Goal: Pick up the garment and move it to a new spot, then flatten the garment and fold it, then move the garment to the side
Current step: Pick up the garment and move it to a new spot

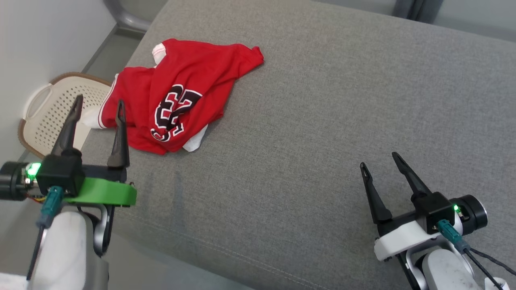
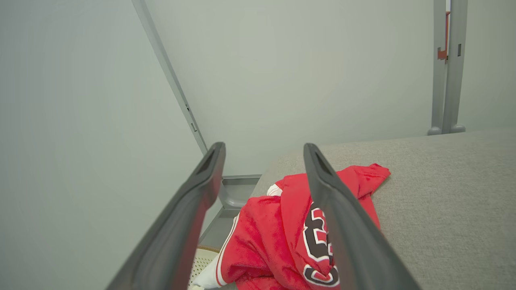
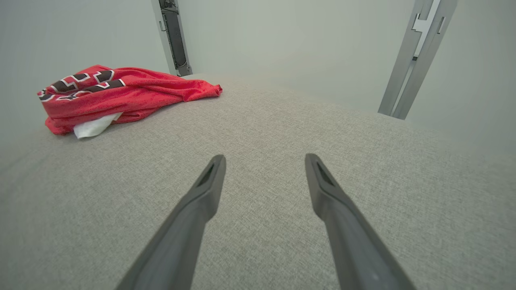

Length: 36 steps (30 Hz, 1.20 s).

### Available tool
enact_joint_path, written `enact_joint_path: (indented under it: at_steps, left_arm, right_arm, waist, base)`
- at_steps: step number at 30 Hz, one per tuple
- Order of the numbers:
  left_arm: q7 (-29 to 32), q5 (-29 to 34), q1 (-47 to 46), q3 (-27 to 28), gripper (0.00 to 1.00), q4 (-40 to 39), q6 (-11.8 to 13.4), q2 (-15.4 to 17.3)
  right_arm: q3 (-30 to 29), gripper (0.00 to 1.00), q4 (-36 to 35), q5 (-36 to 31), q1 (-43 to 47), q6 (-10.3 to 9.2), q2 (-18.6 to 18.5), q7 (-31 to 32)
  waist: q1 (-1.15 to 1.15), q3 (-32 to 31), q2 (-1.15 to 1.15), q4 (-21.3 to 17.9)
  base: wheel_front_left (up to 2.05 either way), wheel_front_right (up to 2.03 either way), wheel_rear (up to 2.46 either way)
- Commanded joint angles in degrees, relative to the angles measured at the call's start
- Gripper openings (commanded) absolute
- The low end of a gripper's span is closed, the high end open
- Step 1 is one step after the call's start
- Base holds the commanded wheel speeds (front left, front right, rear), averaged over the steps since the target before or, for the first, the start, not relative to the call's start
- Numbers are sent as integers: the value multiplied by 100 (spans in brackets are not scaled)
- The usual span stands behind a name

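A grey cushioned surface [image 1: 322,121] holds the crumpled red garment [image 1: 181,92] at its left edge. The left end effector [image 1: 99,100], open and empty, is just beside it. The right end effector [image 1: 379,159], also open, is well apart.

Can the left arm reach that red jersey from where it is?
Probably yes: the left pincer is open, aimed at the crumpled red jersey just ahead on the grey cushion, with nothing between them.
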Motion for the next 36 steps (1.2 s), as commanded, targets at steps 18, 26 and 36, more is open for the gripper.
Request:
enact_joint_path:
  at_steps: [18, 26, 36]
  left_arm:
    - [1183, -4205, -3210, -2949, 100, 2897, -77, 1526]
    - [1266, -5178, -3287, -3946, 100, 3399, -78, 1702]
    - [131, -5317, -3427, -4640, 0, 3828, -78, 1921]
  right_arm:
    - [-458, 100, -436, -190, -406, 2, -548, -5]
    - [-484, 100, -467, -204, -497, -3, -556, 1]
    - [-353, 100, -393, -133, -551, -2, -345, -4]
  waist:
    - [0, 1634, 0, -423]
    - [0, 1795, 0, -525]
    - [0, 1409, 0, -600]
  base:
    - [0, 0, 0]
    - [0, 0, 0]
    - [0, 0, 0]
